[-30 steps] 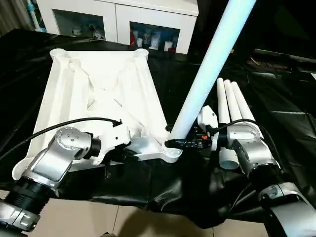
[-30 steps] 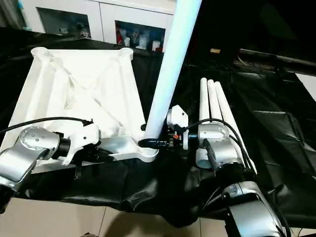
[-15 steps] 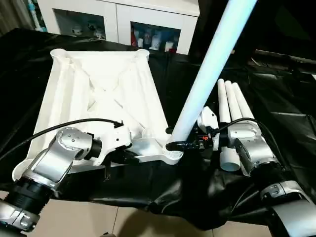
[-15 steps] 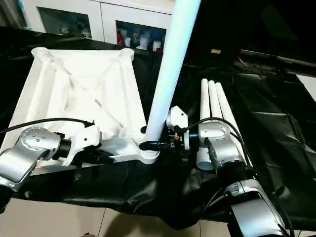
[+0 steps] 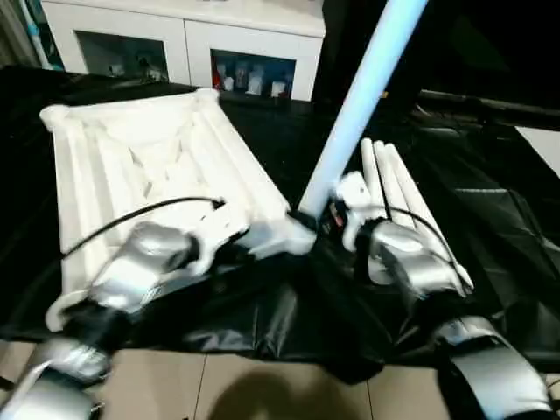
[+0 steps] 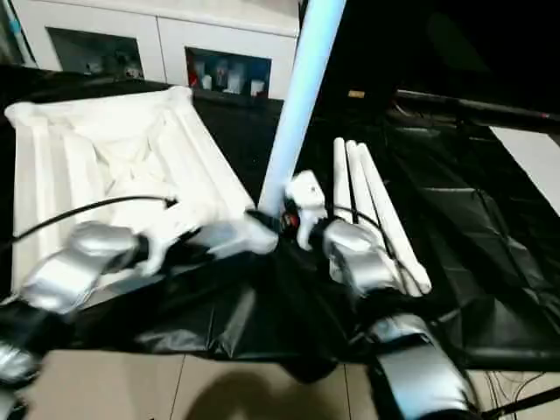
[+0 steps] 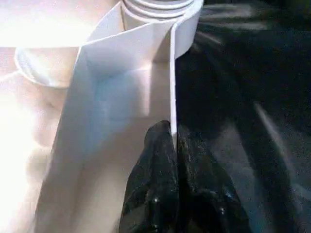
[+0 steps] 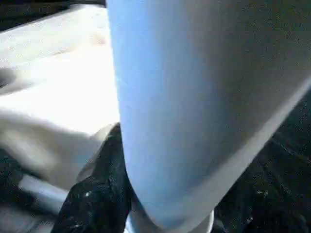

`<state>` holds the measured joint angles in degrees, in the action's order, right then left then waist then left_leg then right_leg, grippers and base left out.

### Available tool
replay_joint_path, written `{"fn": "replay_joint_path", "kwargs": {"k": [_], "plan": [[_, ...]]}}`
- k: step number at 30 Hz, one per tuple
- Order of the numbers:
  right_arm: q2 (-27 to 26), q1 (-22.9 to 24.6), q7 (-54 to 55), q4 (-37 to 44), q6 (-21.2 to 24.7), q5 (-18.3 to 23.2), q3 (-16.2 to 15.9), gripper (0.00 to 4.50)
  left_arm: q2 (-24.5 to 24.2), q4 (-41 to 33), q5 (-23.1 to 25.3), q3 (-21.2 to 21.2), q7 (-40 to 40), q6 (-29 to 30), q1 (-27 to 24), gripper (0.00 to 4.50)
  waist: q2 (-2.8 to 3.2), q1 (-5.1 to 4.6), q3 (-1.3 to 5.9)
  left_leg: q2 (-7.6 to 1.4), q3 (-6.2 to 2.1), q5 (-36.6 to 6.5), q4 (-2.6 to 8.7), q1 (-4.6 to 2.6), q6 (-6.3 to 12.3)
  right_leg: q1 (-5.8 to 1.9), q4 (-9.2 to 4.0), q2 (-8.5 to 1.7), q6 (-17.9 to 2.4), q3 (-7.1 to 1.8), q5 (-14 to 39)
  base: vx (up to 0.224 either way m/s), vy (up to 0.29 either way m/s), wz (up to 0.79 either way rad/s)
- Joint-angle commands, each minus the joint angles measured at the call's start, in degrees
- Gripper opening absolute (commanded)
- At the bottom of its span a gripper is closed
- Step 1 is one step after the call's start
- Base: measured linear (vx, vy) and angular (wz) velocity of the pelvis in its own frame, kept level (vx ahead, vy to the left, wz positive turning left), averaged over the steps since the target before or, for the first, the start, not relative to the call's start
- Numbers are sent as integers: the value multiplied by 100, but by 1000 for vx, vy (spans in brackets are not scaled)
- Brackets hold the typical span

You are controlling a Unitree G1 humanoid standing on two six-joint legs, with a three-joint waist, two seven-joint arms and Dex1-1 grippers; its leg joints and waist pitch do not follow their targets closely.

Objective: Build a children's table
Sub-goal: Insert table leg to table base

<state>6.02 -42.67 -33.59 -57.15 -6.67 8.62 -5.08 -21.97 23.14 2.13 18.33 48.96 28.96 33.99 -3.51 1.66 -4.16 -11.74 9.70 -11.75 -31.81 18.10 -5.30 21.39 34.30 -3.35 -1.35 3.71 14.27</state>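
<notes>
Left gripper [image 7: 174, 145] pinches a thin upright rib of the white plastic square tabletop [image 5: 140, 166], its two black fingers closed on the rib just beside the round corner socket [image 7: 158, 12]. Right gripper [image 8: 160, 204] clasps the base of the long white tubular leg [image 5: 359, 105], which stands tilted in that socket at the tabletop's near right corner. Three more white tubular legs [image 5: 394, 188] lie side by side on the black plastic sheet [image 5: 490, 210], right of the tabletop
</notes>
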Motion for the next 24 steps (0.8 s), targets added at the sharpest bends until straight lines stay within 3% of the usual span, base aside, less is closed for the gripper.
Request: {"fn": "replay_joint_path", "kwargs": {"k": [1, 3, 5, 6, 8, 10, 12, 15, 22, 24], "plan": [[-104, 367, 668, -1090, 990, -208, -120, 186, 218, 69, 56, -35, -328, 232, 189, 0, 169, -46, 60, -177, -178, -2787, 485, -36, -219, 46, -671, -499, -558, -278, 3383, -56, 22, -10], [-391, 64, 1133, -1325, 1269, 90, 169, 186, 509, 191, 163, 30, -592, 372, 320, 0, 183, -48, 72, -180, -193, -2969, 495, -59, -207, 70, -715, -507, -487, -258, 3373, -28, 11, -5], [-482, -37, 1285, -1386, 1348, 153, 264, 186, 602, 226, 201, 49, -684, 414, 363, 0, 189, -35, 75, -181, -179, -3048, 490, -101, -201, 104, -726, -499, -511, -255, 3207, 0, 0, 0], [-593, -171, 1413, -1451, 1417, 135, 322, 186, 686, 251, 300, 131, -808, 482, 422, 0, 188, -36, 75, -186, -188, -3050, 499, -88, -209, 91, -715, -495, -519, -250, 3137, 0, 0, 0], [-617, -205, 1444, -1462, 1427, 107, 314, 186, 698, 253, 325, 150, -849, 497, 430, 0, 199, -42, 79, -191, -200, -3059, 528, -40, -220, 54, -703, -500, -530, -235, 2974, 0, 0, 0], [-684, -330, 1643, -1523, 1507, -41, 280, 186, 746, 325, 467, 205, -1083, 547, 474, 0, 111, -44, 65, -180, -193, -3089, 529, -42, -185, 86, -719, -508, -478, -247, 3102, 0, 0, 0], [-698, -367, 1735, -1559, 1518, -127, 289, 186, 787, 380, 489, 173, -1187, 589, 497, 0, 125, -30, 52, -166, -193, -3168, 509, -93, -162, 145, -772, -534, -368, -253, 3409, 0, 0, 0], [-716, -361, 1665, -1554, 1485, -155, 274, 186, 765, 347, 474, 164, -1158, 579, 451, 0, 117, -38, 47, -155, -218, -3230, 519, -79, -118, 135, -811, -549, -234, -226, 3614, 0, 0, 0], [-724, -411, 1496, -1591, 1372, -187, 322, 186, 704, 334, 495, 107, -1070, 545, 423, 0, 155, -40, 57, -169, -210, -3272, 560, -75, -129, 138, -798, -525, -324, -236, 3199, 0, 0, 0], [-720, -424, 1451, -1579, 1300, -217, 304, 186, 692, 344, 485, 98, -1065, 532, 432, 0, 136, -41, 60, -162, -209, -3246, 561, -65, -108, 137, -796, -531, -335, -246, 3197, 0, 0, 0]]}}
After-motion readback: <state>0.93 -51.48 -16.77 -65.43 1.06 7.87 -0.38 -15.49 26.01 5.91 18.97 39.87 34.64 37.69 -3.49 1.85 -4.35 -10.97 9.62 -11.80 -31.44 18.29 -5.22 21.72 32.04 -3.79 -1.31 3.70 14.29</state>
